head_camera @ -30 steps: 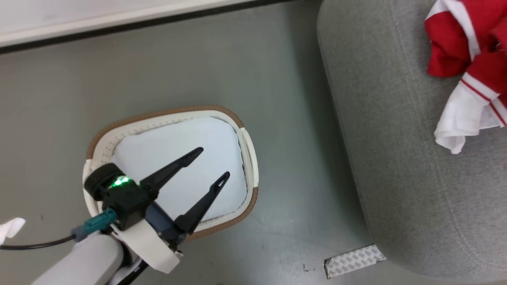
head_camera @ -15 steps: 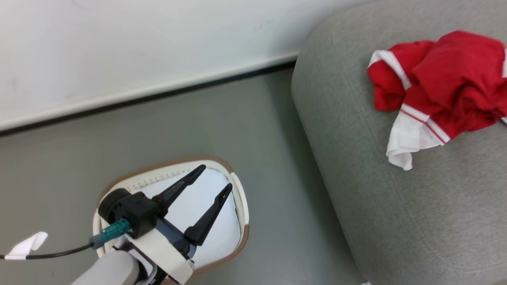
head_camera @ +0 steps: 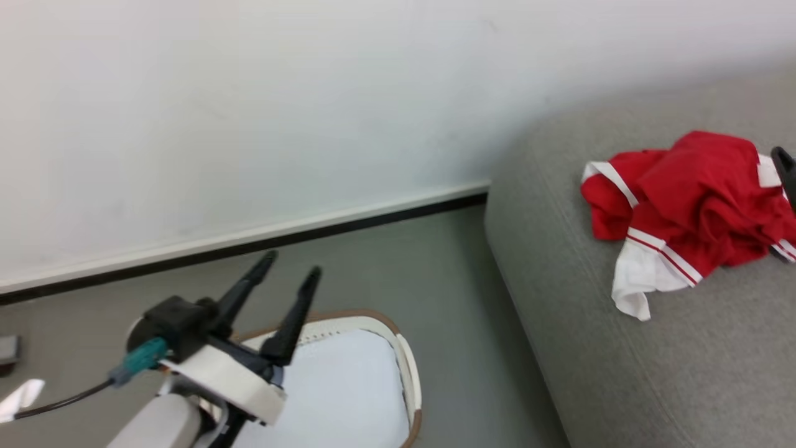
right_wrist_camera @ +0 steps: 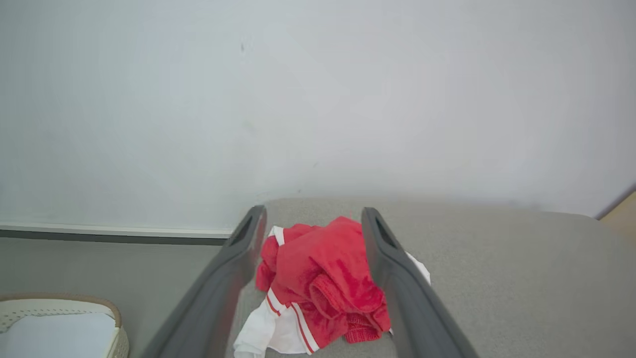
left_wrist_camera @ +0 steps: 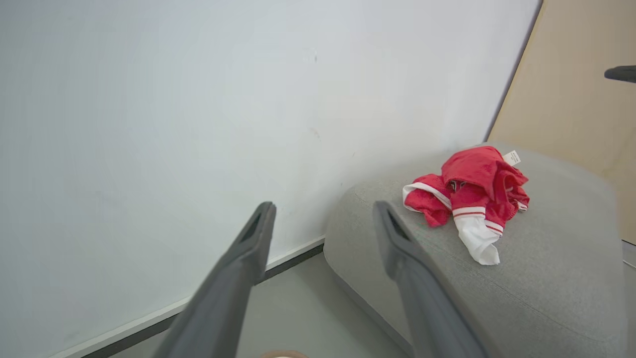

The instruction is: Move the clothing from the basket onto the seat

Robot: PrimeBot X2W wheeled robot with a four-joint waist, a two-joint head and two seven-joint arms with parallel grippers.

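Clothes (head_camera: 684, 199) lie heaped on the seat (head_camera: 622, 373) at 3 o'clock. The basket (head_camera: 407, 367) at 6 seemingly holds only lining (head_camera: 336, 398). The left gripper (head_camera: 292, 262) and right gripper (right_wrist_camera: 312, 211) have jaws spread, empty. The task looks done; next, withdraw.

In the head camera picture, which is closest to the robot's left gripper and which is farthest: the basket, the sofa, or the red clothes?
Starting from the left gripper, open at the lower left:
1. The basket, right by it at the bottom.
2. The sofa, off to the right.
3. The red clothes, heaped farther right on top of the sofa.
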